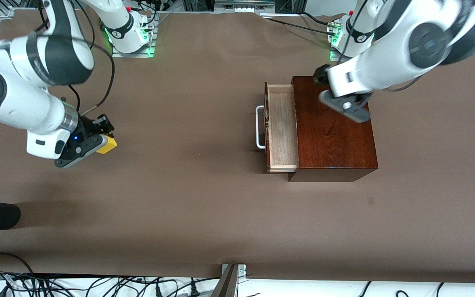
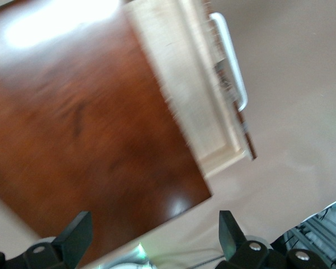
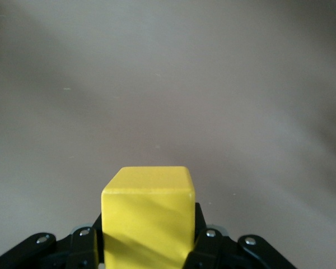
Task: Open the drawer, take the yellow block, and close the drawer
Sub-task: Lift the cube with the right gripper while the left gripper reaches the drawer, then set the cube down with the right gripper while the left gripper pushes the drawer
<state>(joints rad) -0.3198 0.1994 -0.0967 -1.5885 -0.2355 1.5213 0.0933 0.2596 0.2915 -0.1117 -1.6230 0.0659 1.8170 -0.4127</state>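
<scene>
Between the closed fingers of the right gripper [image 1: 102, 138] sits the yellow block [image 1: 108, 144], clamped and held above the brown table [image 1: 188, 198] toward the right arm's end, well apart from the wooden box [image 1: 332, 136]. In the right wrist view the block [image 3: 148, 216] fills the gap between the two black fingers [image 3: 204, 246], its top and one side face plain and bright, with only bare table surface past it.

The drawer [image 1: 282, 128] stands pulled out of the box on the side facing the right arm's end of the table. Its pale wood inside shows no contents, and its white U-shaped handle [image 1: 259, 127] sticks out from the dark front.

The left gripper [image 1: 346, 105] hangs over the top of the box, near the edge closer to the robot bases. In the left wrist view its two fingertips [image 2: 78, 232] stand wide apart with nothing between them, and beneath lie the glossy reddish box top [image 2: 84, 140], the open drawer [image 2: 190, 95] and its handle [image 2: 231, 59].
</scene>
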